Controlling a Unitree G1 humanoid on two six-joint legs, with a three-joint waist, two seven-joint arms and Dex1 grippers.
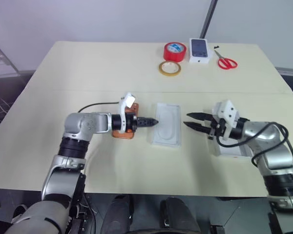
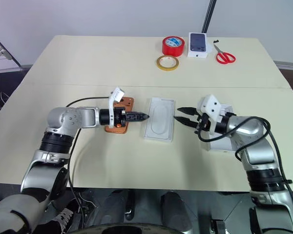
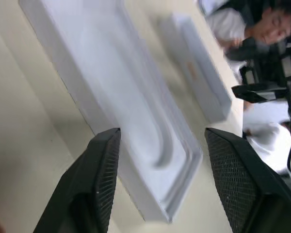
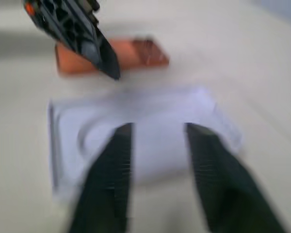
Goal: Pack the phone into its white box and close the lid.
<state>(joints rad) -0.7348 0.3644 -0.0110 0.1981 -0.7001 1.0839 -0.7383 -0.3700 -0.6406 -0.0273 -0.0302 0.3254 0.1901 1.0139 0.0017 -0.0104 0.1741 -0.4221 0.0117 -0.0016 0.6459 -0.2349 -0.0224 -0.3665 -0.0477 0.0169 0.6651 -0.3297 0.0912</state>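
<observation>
Cream desk [image 1: 88, 73] fills your head views, and the open white box tray [image 1: 167, 124] at its middle is your landmark. Left of the tray lies the phone [image 2: 121, 120], copper-orange and flat on the desk, partly covered by the left gripper [image 1: 151, 121], which points at the tray's left edge with nothing in its fingers. Right of the tray the right gripper [image 1: 191, 121] points back toward it, its two black fingers visibly apart and empty. Under that right arm, further from the tray, sits a second white box part [image 1: 232, 150]. Far behind the tray you see a red tape roll [image 1: 175, 51], a tan tape ring [image 1: 170, 68], a small white carton [image 1: 198, 50] and red-handled scissors [image 1: 226, 62].

From the left wrist, you look down on the tray [image 3: 136, 116] between widely parted fingers [image 3: 99, 179], nothing between them.

From the right wrist, the fingers [image 4: 111, 170] stand apart over the tray [image 4: 150, 136], with the phone [image 4: 131, 54] beyond it and the other gripper [image 4: 111, 70] above it.
</observation>
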